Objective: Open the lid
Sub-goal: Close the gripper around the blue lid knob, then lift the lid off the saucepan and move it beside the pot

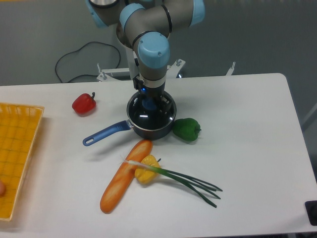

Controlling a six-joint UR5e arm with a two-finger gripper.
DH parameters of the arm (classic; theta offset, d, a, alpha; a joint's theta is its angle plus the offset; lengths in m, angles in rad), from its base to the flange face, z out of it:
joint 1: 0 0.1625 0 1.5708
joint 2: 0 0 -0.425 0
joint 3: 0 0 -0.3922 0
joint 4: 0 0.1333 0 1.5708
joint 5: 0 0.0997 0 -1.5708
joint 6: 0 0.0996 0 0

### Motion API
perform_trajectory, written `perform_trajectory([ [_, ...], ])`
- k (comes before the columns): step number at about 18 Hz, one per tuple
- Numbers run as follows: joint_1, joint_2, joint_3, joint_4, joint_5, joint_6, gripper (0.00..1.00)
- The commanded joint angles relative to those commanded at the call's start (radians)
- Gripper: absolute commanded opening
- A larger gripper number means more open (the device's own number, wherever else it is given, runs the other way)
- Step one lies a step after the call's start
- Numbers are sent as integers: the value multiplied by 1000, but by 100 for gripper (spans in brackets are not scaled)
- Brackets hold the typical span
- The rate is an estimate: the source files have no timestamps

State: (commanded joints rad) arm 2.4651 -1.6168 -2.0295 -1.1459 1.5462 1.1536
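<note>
The dark saucepan [148,130] with a long blue handle [106,133] stands at the middle back of the white table. The round glass lid [154,117] with a thin metal rim lies flat on it. Its blue knob [150,103] sits in the centre. My gripper [151,101] comes straight down from above, with its fingers on either side of the knob. The arm hides the fingertips, so I cannot tell whether they press on the knob.
A red pepper [84,103] lies left of the pan and a green pepper [186,129] touches its right side. A baguette [125,175], a yellow pepper [146,168] and a green onion [185,180] lie in front. A yellow basket [17,148] is at the left edge.
</note>
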Motion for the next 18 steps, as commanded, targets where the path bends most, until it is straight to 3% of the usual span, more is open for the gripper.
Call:
perform_trajectory([
  [11, 5, 0, 25, -20, 0, 6, 57],
  [18, 12, -2, 126, -98, 0, 47, 54],
])
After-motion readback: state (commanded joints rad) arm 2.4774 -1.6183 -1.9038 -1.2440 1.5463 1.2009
